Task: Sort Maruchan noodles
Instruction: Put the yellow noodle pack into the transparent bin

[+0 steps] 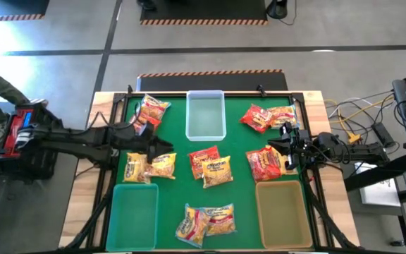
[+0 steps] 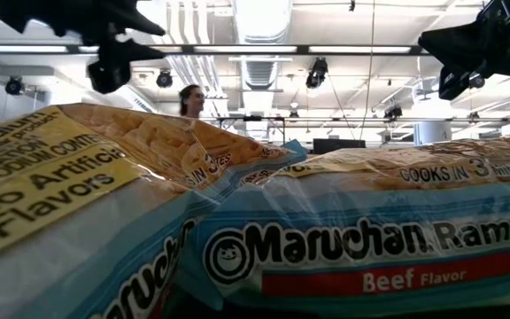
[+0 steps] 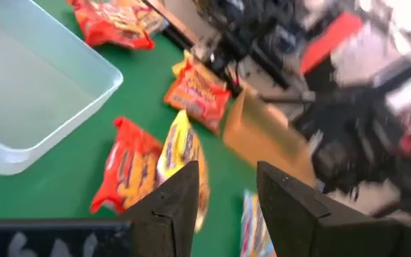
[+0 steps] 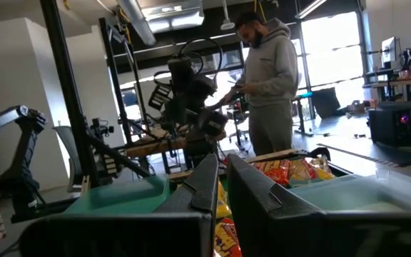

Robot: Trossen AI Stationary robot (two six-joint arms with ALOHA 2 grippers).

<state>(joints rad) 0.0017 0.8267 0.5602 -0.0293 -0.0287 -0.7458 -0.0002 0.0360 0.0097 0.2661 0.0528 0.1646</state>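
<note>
**Ramen packets lying scattered on the green mat, both grippers empty**

High view: the Maruchan noodles [image 1: 216, 171] are lying loose across the green mat [image 1: 238, 144] in small clusters, at the far left, far right, centre, left, right and near edge. A clear bin [image 1: 206, 115] is sitting at the far middle, a green bin [image 1: 132, 215] near left, a tan bin [image 1: 283, 214] near right; none is holding a packet. The left gripper [image 1: 162, 146] is hovering above the left-hand packets. The right gripper [image 1: 285, 144] is hanging over the right-hand red packets.

Low view: two blue-and-yellow packets [image 2: 370, 239] are filling the foreground, with a person [image 2: 190, 100] standing far behind.

Left wrist view: the left fingers [image 3: 173, 207] are standing apart with nothing between them, red and yellow packets lying beyond.

Right wrist view: the right fingers [image 4: 207, 187] are pressing together, gripping nothing; a person in a grey hoodie [image 4: 270, 78] is standing beyond the table
</note>
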